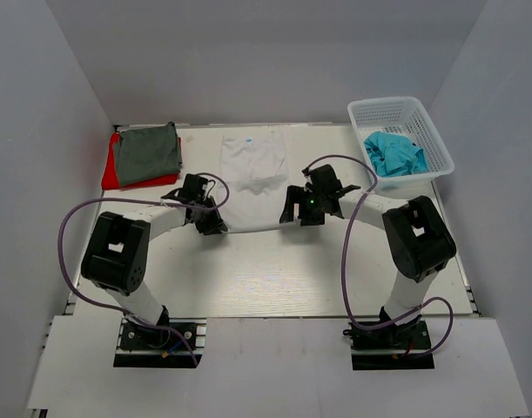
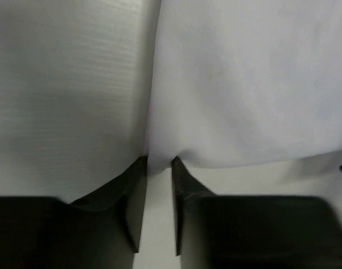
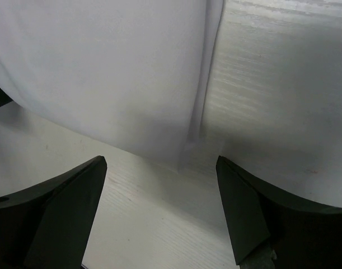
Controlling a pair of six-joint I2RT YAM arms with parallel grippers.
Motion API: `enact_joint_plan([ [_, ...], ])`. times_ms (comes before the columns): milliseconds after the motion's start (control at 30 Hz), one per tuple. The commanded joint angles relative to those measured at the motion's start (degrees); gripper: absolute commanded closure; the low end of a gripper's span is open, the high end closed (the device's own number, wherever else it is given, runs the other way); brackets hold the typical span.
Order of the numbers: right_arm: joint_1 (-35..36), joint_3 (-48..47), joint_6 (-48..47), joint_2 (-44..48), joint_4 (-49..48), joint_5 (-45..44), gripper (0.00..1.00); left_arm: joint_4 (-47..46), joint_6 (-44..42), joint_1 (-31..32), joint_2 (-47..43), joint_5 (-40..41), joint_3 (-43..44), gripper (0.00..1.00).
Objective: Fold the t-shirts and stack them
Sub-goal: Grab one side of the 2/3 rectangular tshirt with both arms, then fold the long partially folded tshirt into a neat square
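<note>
The white t-shirt [image 1: 255,174] lies folded lengthwise in the middle of the table, its blue neck label at the far end. My left gripper [image 1: 215,227] is at its near left corner; in the left wrist view the gripper [image 2: 158,163] is closing on that corner of the white cloth [image 2: 243,84]. My right gripper [image 1: 292,213] is at the near right corner; in the right wrist view it [image 3: 161,162] is open wide, with the shirt's corner [image 3: 103,73] lying just ahead of the fingertips, untouched. The folded dark grey shirt [image 1: 146,152] lies on the red shirt [image 1: 111,171] at the far left. The teal shirt [image 1: 394,153] is crumpled in the basket.
The white mesh basket [image 1: 396,103] stands at the far right corner. Grey walls close in the table [image 1: 248,279] on the left, right and far sides. Purple cables loop from both arms over the near part of the table.
</note>
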State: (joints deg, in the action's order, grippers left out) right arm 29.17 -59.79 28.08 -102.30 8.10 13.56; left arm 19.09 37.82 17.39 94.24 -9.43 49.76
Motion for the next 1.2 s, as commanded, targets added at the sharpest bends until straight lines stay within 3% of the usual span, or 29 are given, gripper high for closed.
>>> enact_joint_plan([
  [0, -0.25, -1.12, 2.95, -2.2, -1.5, -0.38, 0.16, 0.68, -0.38, 0.19, 2.36, 1.26, 2.27, 0.72],
  [33, -0.17, -0.94, 3.65, -2.72, -2.38, -1.07, 0.2, 0.68, -0.38, 0.19, 3.23, 1.26, 2.27, 0.83],
  [67, -0.34, -0.86, 4.35, -3.25, -2.99, -0.56, 0.28, 0.68, -0.38, 0.19, 3.93, 1.26, 2.27, 0.86],
  [100, -0.34, -1.12, 4.79, -3.52, -3.35, -0.47, 0.39, 1.47, -0.38, 0.19, 3.94, 1.78, 2.88, 0.89],
  [133, -0.34, -1.38, 5.4, -4.39, -3.09, -0.29, 0.57, 2.0, -0.38, 0.19, 5.5, 1.78, 3.5, 1.0],
  [200, -0.08, -1.03, 6.29, -4.4, -3.44, -0.2, 0.76, 3.31, -1.78, 0.19, 6.05, 1.78, 4.73, 1.0],
  [233, -0.16, -0.77, 6.55, -3.88, -3.79, 0.15, 0.94, 3.32, -1.79, 0.19, 6.66, 1.26, 4.73, 1.0],
  [267, -0.16, -0.07, 6.64, -3.61, -4.23, 0.32, 1.0, 3.32, -1.79, 0.19, 6.66, 1.26, 4.73, 1.0],
  [367, 0.01, 1.25, 5.77, -2.21, -4.84, -0.9, 1.0, 2.79, -1.79, 0.19, 5.0, 1.16, 4.03, 1.0],
  [567, 0.63, 5.64, 1.37, 5.6, -0.46, 0.41, 1.0, 7.62, -1.79, 1.33, -9.29, 3.19, -4.21, 1.0],
  [800, 2.56, 9.78, -5.65, 24.83, 17.89, 4.19, 1.0, 19.83, 0.06, 4.67, -29.32, -4.89, -6.52, 1.0],
  [933, 2.91, 10.3, -8.38, 30.84, 20.47, 6.9, 1.0, 25.55, 1.19, 5.81, -37.26, -4.37, -4.32, 1.0],
  [1100, 2.3, 5.67, -10.23, 32.08, 19.15, 7.45, 1.0, 22.41, 0.5, 5.82, -38.08, -3.32, -0.9, 1.0],
  [1167, 2.03, 3.9, -9.54, 29.81, 19.06, 2.64, 1.0, 21.78, -0.12, 5.82, -36.41, -0.77, 1.47, 1.0],
])
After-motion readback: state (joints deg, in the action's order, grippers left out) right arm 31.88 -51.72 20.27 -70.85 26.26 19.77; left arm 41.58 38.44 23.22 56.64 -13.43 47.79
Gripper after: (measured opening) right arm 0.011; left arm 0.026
